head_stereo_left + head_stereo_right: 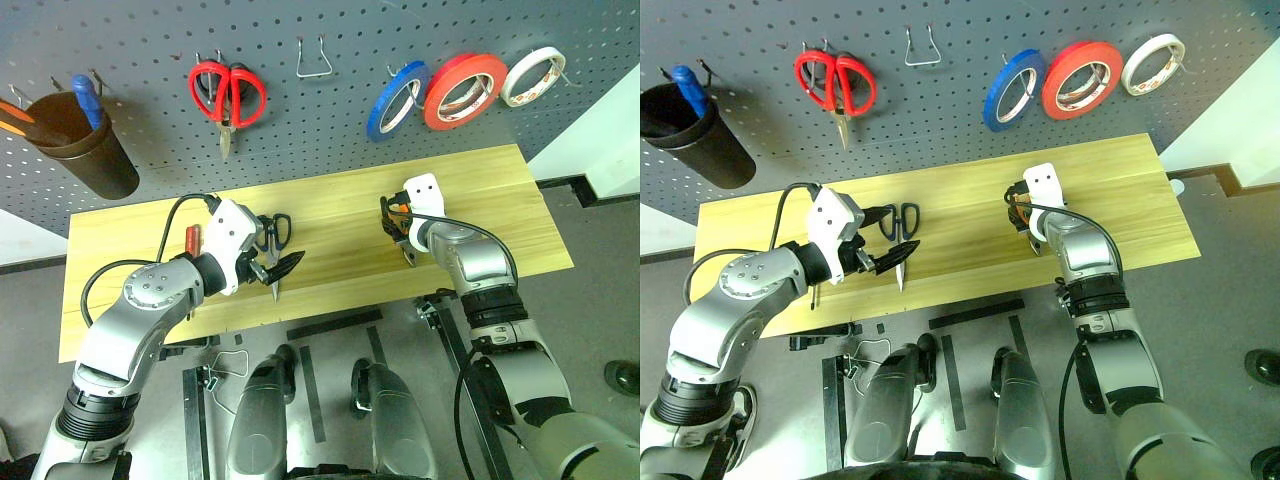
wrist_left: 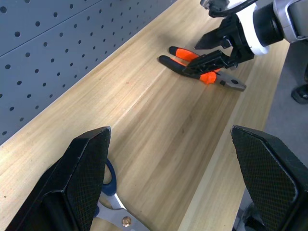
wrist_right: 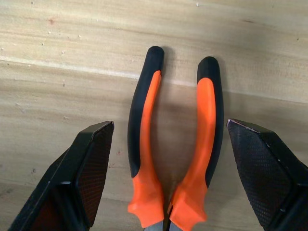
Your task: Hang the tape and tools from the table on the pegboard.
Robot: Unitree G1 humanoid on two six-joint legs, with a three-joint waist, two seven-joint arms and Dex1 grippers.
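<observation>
Yellowish wood table (image 1: pixel 330 205) under grey pegboard (image 1: pixel 140 60); both tools released, right tool (image 3: pixel 168 178) straddling pliers (image 3: pixel 173 144).

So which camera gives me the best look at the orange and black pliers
The right wrist view: the pliers lie on the table between the open right gripper's fingers, both handles clear. The left wrist view shows them farther off, partly covered by that gripper. In the eye views the right gripper hides most of them.

head eyes overlook the table (image 1: pixel 330 215); wrist cameras sit close above it.
</observation>
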